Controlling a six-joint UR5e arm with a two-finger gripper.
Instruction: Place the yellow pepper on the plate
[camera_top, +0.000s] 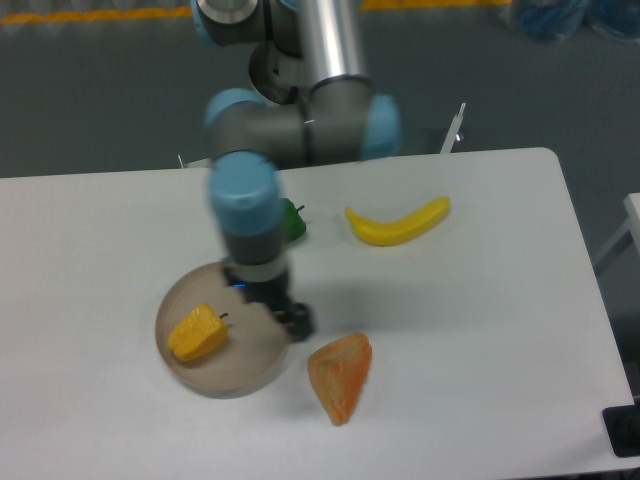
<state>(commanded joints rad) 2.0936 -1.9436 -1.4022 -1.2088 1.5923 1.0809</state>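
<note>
Now the white table has lots of bare room on its left side and along its near right corner; its far edge runs just behind the arm, and its right edge slopes down past the banana; the plate sits near the front, left of the middle, with open table all round it except at its right rim, where the gripper hangs over the edge.

The yellow pepper lies inside the plate on its left part; it is small, blocky and yellow-orange, with a thin dark stem sticking out to its right; it lies apart from the gripper.

The gripper is dark and blurry, so I cannot tell if its claw is wide or narrow; nothing can be seen in it.

The plate is round, flat and beige-grey with a low rim; the orange wedge is pointed and a bit rough, and it lies just beside the plate on the right; the banana is long, curved and smooth, well apart at the back right; the green pepper peeks out behind the arm, mostly hidden; the arm has shiny grey tubes and soft blue caps.
</note>
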